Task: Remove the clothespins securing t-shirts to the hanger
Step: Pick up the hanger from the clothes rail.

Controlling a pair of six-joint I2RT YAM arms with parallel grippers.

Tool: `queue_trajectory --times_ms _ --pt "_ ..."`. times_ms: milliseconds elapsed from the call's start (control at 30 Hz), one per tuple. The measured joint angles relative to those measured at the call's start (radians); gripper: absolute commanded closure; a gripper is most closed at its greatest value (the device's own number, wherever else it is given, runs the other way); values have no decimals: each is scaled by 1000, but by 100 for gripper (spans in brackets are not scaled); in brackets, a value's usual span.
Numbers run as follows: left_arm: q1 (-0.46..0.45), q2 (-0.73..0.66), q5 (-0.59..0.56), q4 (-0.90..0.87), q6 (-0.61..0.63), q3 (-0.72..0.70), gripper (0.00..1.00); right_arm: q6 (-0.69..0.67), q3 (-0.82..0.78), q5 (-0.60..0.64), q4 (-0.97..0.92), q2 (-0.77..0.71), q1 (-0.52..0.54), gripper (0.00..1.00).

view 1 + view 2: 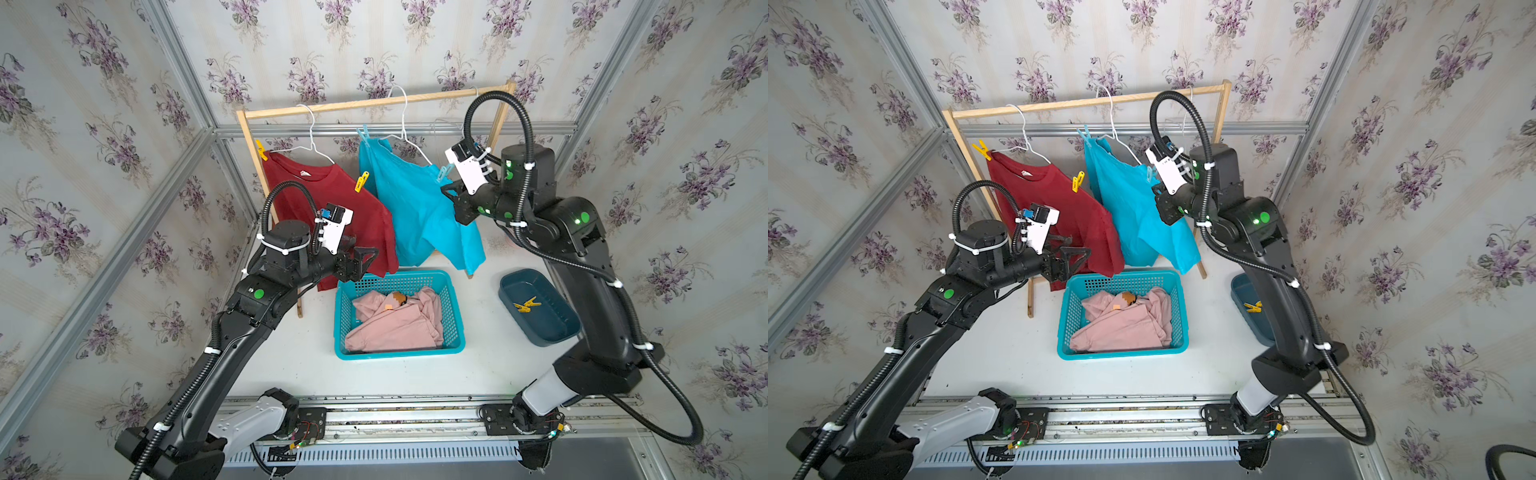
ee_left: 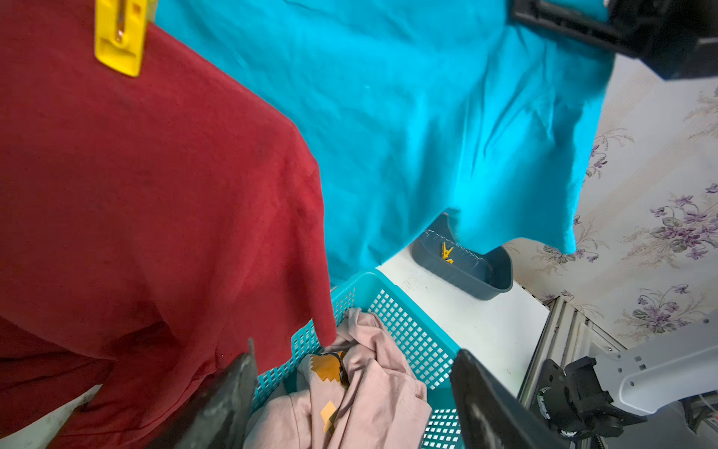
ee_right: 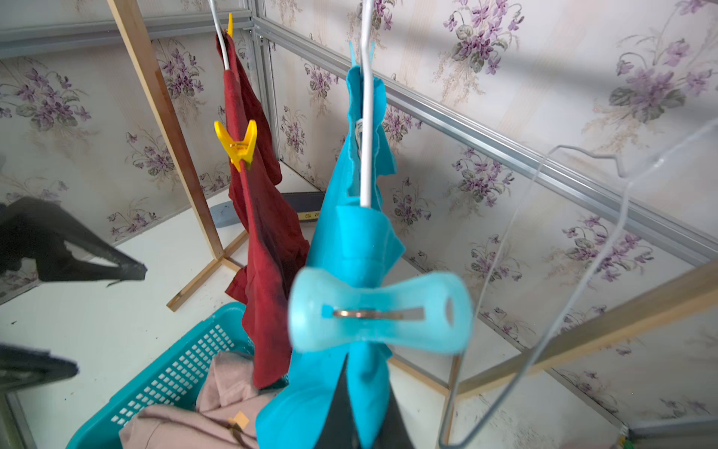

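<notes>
Farthest left, a yellow clothespin (image 1: 261, 150) pins the outer shoulder of the dark red t-shirt (image 1: 332, 199), up and well away from the left gripper (image 1: 368, 262). That gripper hangs with its jaws wide apart and nothing between them. It sits just in front of the red hem and above a corner of the turquoise basket (image 1: 399, 354), where the pink t-shirt (image 1: 395, 328) already lies loose. A second yellow clothespin (image 1: 362, 181) sits above it on the red shirt's other shoulder.

Rightward, the turquoise t-shirt (image 1: 415, 208) hangs by two pegs. The upper light blue clothespin (image 1: 364, 132) is well apart from either gripper. The lower light blue clothespin (image 3: 379, 311) is just above the tips of the right gripper (image 1: 445, 192). Those jaws are closed and pushed into the turquoise cloth (whether they pinch any, I cannot tell). Below that gripper, a dark blue tray (image 1: 540, 332) holds loose yellow clothespins (image 1: 527, 305).

The step in hand looks like the lower blue peg. I judge the right gripper must part its jaws, rise to the peg's flared handle ends and squeeze before pulling. A plain tug would drag the shirt and swing the hanger (image 3: 366, 136).
</notes>
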Motion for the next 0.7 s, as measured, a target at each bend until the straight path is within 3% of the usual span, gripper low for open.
queue_trajectory --times_ms 267,467,700 --pt "0 26 18 0 -33 77 20 -39 -267 45 84 -275 -5 100" --pt "0 40 28 0 -55 115 20 -64 -285 71 106 -391 -5 100" --pt "0 59 35 0 -70 158 20 -71 -234 6 156 -460 -5 100"
